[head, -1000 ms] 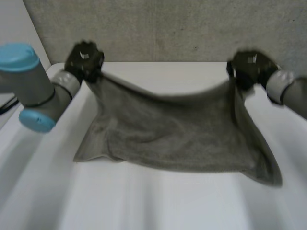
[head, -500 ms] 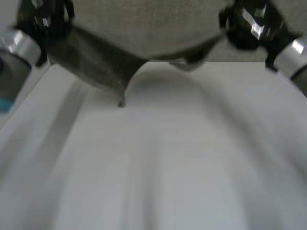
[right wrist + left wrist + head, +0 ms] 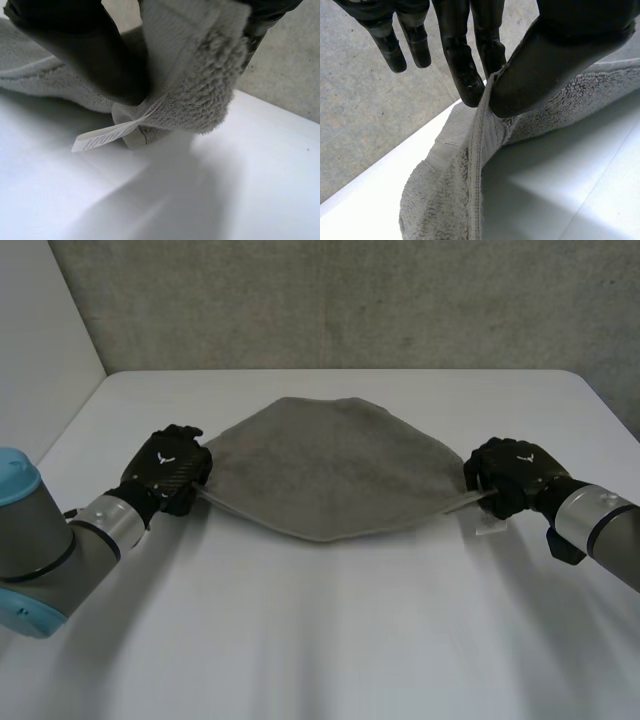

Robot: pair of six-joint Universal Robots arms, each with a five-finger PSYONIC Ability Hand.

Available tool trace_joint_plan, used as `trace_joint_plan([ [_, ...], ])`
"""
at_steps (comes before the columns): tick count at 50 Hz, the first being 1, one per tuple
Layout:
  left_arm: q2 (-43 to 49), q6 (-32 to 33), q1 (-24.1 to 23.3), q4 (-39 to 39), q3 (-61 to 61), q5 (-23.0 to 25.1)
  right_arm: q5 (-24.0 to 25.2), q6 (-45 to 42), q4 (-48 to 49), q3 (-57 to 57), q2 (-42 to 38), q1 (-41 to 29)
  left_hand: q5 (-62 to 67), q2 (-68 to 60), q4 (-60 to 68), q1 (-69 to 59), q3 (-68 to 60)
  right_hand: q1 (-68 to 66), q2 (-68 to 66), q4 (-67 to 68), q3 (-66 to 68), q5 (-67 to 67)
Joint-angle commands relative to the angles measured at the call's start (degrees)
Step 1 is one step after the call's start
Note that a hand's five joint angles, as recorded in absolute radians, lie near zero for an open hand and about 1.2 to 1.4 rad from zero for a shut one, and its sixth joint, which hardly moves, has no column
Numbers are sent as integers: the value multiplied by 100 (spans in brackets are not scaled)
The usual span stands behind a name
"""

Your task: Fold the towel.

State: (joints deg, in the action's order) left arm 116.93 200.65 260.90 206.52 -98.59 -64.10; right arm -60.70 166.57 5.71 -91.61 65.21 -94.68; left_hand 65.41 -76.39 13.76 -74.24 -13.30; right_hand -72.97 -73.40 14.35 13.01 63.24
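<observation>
white table [image 3: 330, 640], grey towel [image 3: 330, 470], concrete wall [image 3: 350, 300]

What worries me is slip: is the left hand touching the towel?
Touching. The left wrist view shows the left hand pinching an edge of the towel between thumb and fingers.

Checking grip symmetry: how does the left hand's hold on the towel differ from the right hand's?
The left hand pinches a thin hemmed edge of the towel; the right hand clamps a bunched corner. A white label hangs beside the right hand, not the left hand. Both grip opposite ends.
</observation>
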Motion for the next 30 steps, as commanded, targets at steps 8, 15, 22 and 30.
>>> trace_joint_plan([
  [8,-39,-44,-13,-15,-55,-6,-390,-37,53,3,-474,-261,459,-361,-376,-576,330,2537,2581,-435,-301,-2564],
  [15,-65,-61,-13,-6,-38,-15,-390,-11,79,12,-544,-261,459,-361,-376,-576,330,3160,3203,-435,-301,-3186],
  [22,-83,-70,5,-15,-29,-32,-407,-2,79,3,-597,-261,459,-361,-376,-576,330,2575,2619,-435,-301,-2602],
  [30,-144,-70,40,-15,-38,-50,-399,147,97,-14,-43,-200,459,-361,-376,-576,330,-703,-659,-435,-301,676],
])
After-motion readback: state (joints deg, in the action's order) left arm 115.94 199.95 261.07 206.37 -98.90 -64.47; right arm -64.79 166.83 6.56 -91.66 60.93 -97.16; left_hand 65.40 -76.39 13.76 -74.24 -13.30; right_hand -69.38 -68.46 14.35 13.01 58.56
